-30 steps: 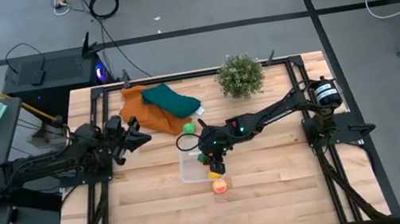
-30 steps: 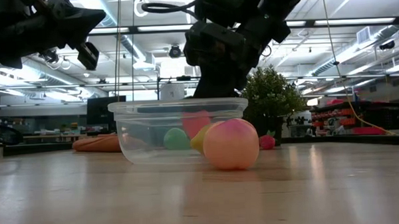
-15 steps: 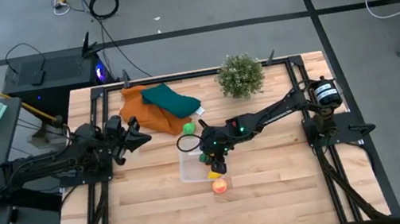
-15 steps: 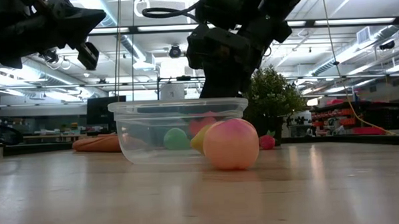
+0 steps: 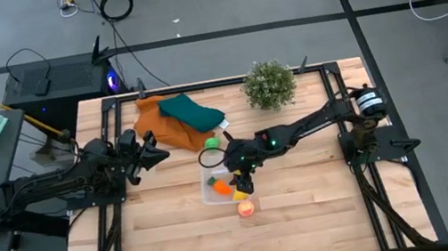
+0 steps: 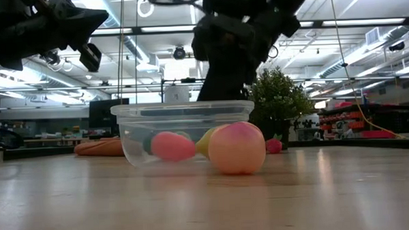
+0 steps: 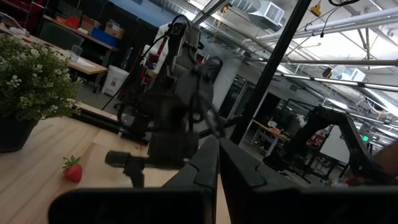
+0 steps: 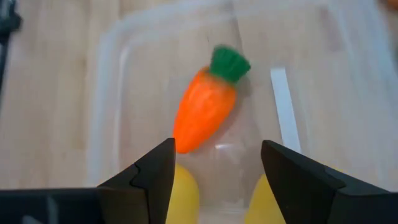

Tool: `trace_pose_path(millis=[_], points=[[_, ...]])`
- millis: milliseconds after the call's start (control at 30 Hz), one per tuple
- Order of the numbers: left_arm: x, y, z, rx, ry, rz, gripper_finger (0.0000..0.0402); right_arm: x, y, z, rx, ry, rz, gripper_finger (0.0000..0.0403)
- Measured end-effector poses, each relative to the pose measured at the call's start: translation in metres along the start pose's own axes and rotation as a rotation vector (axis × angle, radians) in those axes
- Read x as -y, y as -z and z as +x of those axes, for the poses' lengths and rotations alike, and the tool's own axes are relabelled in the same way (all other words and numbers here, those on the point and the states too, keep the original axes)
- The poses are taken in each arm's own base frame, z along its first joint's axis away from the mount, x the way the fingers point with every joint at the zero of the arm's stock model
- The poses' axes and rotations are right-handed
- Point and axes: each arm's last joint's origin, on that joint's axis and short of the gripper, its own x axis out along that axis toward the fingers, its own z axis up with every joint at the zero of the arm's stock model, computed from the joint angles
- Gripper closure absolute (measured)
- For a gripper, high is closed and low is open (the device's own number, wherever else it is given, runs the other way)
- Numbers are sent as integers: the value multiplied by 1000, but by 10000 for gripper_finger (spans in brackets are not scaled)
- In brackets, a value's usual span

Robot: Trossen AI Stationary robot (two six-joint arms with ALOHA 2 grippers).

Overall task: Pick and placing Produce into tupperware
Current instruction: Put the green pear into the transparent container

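Tupperware (image 5: 216,188), mid-table: holds carrot (image 8: 204,116) and yellow pieces. Right gripper (image 8: 214,171) above it, jaws apart, empty. Peach (image 6: 236,148) touching tub's front. Left gripper (image 5: 148,149) closed, empty, beside orange cloth (image 5: 161,125). Potted plant (image 5: 269,84) behind.

The right gripper (image 5: 238,180) hung over the tupperware (image 5: 212,188); a peach fruit (image 5: 245,209) lay just beside it on the desk (image 5: 310,211).

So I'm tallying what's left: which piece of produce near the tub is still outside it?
The round peach-coloured fruit, resting on the table against the tupperware; the carrot and yellow pieces lie inside.
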Motion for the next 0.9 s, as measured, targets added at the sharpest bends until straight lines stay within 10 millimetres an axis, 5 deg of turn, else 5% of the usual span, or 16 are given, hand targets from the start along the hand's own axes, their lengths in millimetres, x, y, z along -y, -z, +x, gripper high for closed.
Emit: trace_pose_path(millis=[267, 633, 900], points=[[0, 0, 0, 0, 0, 0, 382, -8, -11, -62, 79, 92, 1, 205], [0, 0, 0, -2, 0, -1, 377, -18, 19, -160, -16, 316, 104, 206], [-2, 1, 0, 19, -57, -80, 388, -24, 55, -185, 49, 424, 297, 208]])
